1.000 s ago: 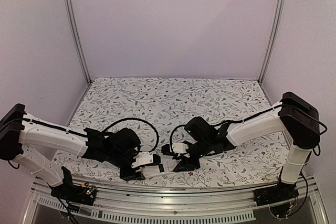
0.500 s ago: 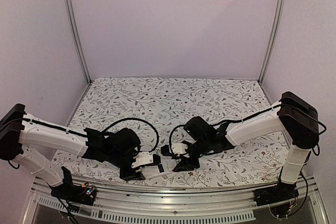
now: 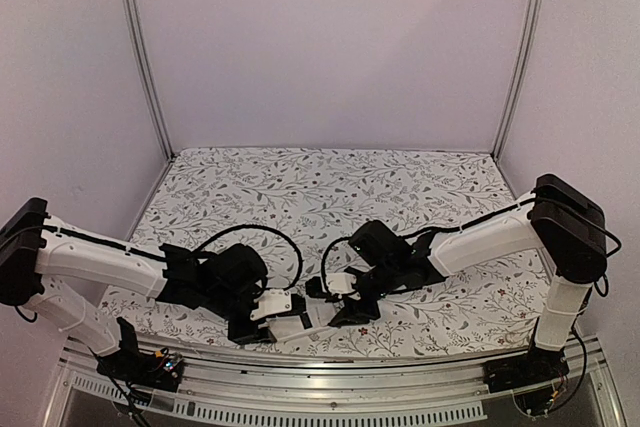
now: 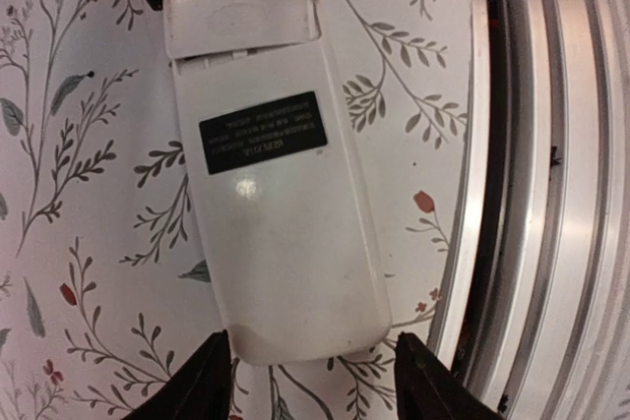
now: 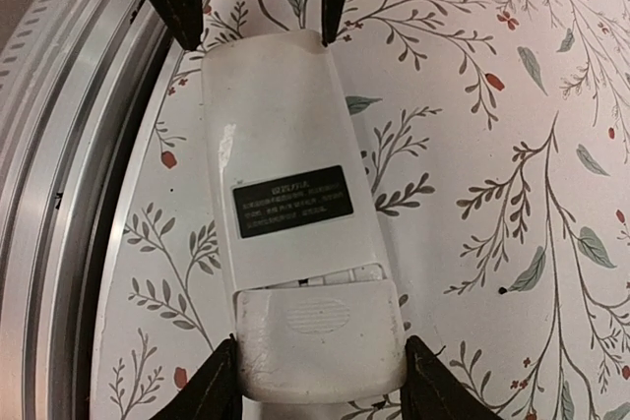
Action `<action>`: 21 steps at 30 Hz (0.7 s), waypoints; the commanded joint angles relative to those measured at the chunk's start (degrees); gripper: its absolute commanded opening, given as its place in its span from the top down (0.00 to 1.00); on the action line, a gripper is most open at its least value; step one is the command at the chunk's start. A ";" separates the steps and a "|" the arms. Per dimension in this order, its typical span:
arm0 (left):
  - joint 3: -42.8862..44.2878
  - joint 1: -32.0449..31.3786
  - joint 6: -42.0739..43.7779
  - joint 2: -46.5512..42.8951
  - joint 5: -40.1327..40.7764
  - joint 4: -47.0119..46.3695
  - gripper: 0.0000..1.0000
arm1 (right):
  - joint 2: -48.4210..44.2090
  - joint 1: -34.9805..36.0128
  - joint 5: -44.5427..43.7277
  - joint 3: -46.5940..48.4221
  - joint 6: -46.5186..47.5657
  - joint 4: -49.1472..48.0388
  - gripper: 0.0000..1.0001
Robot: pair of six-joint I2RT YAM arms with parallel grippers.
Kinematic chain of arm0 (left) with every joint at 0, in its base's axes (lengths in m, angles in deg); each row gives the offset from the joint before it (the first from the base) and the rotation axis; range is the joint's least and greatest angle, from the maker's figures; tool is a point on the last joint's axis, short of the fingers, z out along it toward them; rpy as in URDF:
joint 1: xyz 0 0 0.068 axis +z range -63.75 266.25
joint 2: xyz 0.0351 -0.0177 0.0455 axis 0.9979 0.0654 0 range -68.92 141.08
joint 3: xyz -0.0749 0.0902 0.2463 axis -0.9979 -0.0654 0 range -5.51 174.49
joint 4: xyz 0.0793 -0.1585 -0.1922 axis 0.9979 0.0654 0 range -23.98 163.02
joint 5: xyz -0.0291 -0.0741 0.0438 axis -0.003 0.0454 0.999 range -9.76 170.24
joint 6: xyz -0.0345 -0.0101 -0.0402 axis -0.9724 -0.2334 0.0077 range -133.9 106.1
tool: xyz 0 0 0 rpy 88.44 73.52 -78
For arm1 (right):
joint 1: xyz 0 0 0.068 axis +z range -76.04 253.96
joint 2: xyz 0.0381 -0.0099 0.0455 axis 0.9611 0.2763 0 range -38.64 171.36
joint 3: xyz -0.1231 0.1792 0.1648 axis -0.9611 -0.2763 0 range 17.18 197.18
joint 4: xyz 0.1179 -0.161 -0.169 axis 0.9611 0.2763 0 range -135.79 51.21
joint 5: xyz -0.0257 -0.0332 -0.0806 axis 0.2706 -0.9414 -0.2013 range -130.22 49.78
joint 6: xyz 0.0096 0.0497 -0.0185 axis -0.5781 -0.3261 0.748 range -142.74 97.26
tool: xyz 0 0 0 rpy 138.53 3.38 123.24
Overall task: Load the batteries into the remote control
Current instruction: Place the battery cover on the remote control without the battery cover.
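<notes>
**Two grippers on one remote, back side up**

Jaws first: the left gripper point(image 4: 310, 378) had its two black tips set beside the long edges of the remote control point(image 4: 281, 233) at the plain, rounded end, and it was still open around it. The right gripper point(image 5: 320, 373) stood astride the opposite end, one tip on either side of the battery cover point(image 5: 317, 336). The tips were so close to the plastic that I could not tell whether they pressed on it or only flanked it.

The remote control lay flat on the floral cloth point(image 5: 472, 145) with its white back facing up, so none of the button face showed. It ran nearly parallel to the metal rail point(image 4: 551, 194) and just beside it, with only a narrow strip of cloth between them. A black label point(image 5: 292, 201) with fine pale print, too small to read, sat across the middle of the back. The ribbed battery cover was slid partly off at the end farther from the left gripper.

From above, both arms reached inward along the rail and met at the remote, left from the left, right from the right.
</notes>
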 commanded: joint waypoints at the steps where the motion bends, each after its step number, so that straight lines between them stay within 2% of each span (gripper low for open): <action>1: 0.72 0.55 0.51 -1.40 -0.06 1.19 0.44 | 0.79 -0.42 1.60 1.08 0.77 0.55 0.48; 21: 0.61 0.55 0.60 -2.16 0.35 1.59 0.40 | 1.72 -0.75 2.36 1.27 1.83 0.83 0.44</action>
